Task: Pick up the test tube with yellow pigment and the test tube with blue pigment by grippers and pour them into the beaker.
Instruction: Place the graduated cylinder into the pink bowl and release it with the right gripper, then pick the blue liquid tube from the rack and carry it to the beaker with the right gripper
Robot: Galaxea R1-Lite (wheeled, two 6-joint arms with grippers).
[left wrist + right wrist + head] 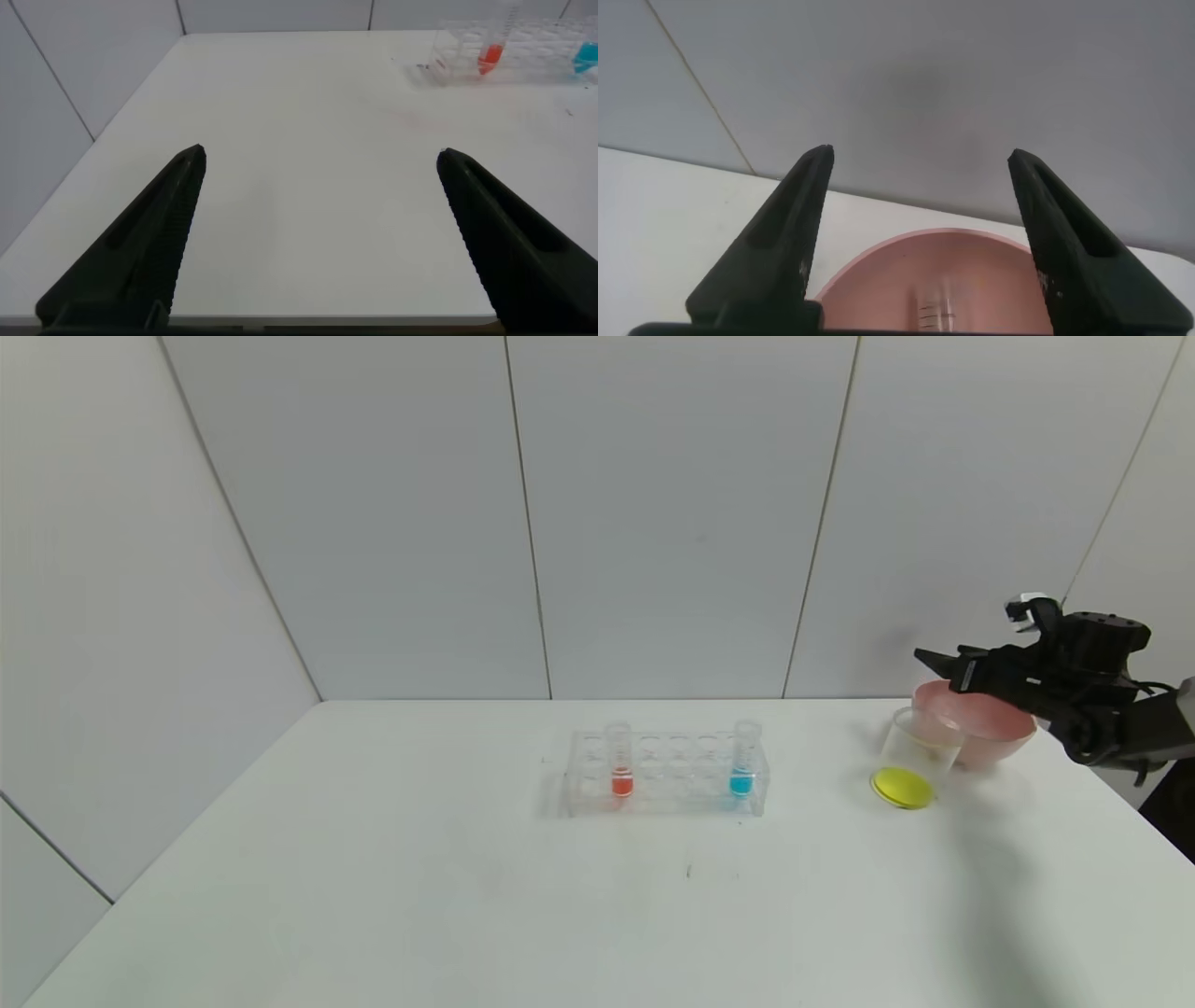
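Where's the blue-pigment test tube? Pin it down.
In the head view, the test tube with blue pigment stands upright at the right end of the clear rack, mid-table, left of the beaker.

Lab bench setup: clear test-tube rack (667, 784), beaker (920, 747), white table (467, 896), grey panel walls (653, 523).

The pink bowl (943, 280) is cut off at the frame's edge — a ringed tube (938, 308) barely shows.

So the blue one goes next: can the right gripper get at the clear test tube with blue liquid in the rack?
Probably yes. The right gripper hangs open-jawed above the pink bowl; the clear test tube with blue liquid stands upright at the rack's near end, top exposed.
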